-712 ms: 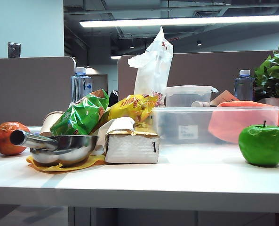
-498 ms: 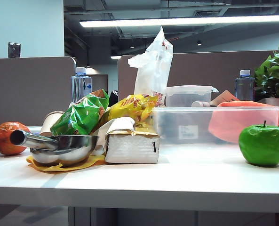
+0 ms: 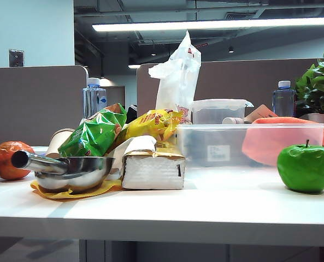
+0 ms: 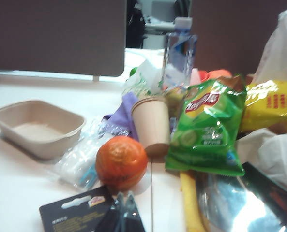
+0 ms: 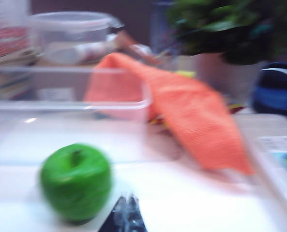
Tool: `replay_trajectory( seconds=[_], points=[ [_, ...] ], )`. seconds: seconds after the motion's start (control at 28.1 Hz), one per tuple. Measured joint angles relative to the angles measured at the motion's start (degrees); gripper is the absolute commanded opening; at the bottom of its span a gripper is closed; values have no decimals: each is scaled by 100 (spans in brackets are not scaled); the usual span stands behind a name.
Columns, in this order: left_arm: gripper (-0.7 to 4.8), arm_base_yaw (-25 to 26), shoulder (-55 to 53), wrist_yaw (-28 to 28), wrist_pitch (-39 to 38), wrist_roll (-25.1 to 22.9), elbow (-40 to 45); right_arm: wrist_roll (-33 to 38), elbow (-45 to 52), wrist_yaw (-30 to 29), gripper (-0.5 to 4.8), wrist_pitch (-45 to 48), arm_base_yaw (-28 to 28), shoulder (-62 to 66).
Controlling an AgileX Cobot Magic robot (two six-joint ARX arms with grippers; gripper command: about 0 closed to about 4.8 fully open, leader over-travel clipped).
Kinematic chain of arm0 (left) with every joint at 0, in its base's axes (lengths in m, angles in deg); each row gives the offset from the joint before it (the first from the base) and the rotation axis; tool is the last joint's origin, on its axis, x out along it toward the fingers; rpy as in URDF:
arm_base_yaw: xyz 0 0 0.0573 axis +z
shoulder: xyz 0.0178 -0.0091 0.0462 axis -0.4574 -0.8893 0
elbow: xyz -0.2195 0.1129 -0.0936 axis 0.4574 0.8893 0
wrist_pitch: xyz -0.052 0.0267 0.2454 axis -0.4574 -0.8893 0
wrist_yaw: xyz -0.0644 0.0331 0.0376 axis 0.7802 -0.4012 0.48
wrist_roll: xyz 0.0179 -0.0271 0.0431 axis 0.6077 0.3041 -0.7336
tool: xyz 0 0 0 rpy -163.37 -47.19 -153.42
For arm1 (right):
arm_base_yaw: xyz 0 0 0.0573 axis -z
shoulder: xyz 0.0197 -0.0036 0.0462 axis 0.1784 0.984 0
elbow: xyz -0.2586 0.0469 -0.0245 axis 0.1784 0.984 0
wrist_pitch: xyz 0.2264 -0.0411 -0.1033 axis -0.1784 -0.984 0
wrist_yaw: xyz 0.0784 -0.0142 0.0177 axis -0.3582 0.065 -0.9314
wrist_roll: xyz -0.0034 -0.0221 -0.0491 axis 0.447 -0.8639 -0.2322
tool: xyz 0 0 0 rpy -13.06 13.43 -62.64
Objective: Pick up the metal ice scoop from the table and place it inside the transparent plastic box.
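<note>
Metal ice scoop (image 3: pixel 69 170) is seen lying left of the transparent plastic box (image 3: pixel 249 143); left gripper (image 4: pixel 125 212) and right gripper (image 5: pixel 126 212) are clenched, held near, grasping nothing

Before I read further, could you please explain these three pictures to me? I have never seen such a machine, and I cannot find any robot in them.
A two-armed robot took them. One camera looks across the white table; no arm shows there. The other two sit on the wrists, so only dark fingertips show: the left gripper near a round orange fruit, the right gripper near a glossy green apple. Both look shut and hold nothing. On the table lie a shiny steel ice scoop, snack bags, a tissue box and a clear low plastic box with an orange cloth draped over its rim. The right wrist picture is blurred.
</note>
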Motion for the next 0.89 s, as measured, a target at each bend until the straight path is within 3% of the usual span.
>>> replay_trajectory(
  seconds=[0.21,0.43,0.53,0.61,0.71,0.89],
  points=[
    [-5,0,0,190,214,216,0,0,0,-7,-1,0,-1307,271],
    [-6,0,0,568,680,1469,-63,-2,0,0,-1,0,-2494,717],
    [-6,7,2,1141,603,1714,-107,-2,0,11,-1,-4,-3233,1102],
    [-6,2,-42,1388,-372,1810,-522,-2,0,-9,-1,-2,-3567,1270],
    [-6,-15,-575,999,-1943,1707,-1414,-2,0,-2,-1,-2,-3783,1427],
    [-6,-17,-2413,1722,-2498,1867,-2796,-2,0,-20,-1,-2,-3790,1443]
  ],
)
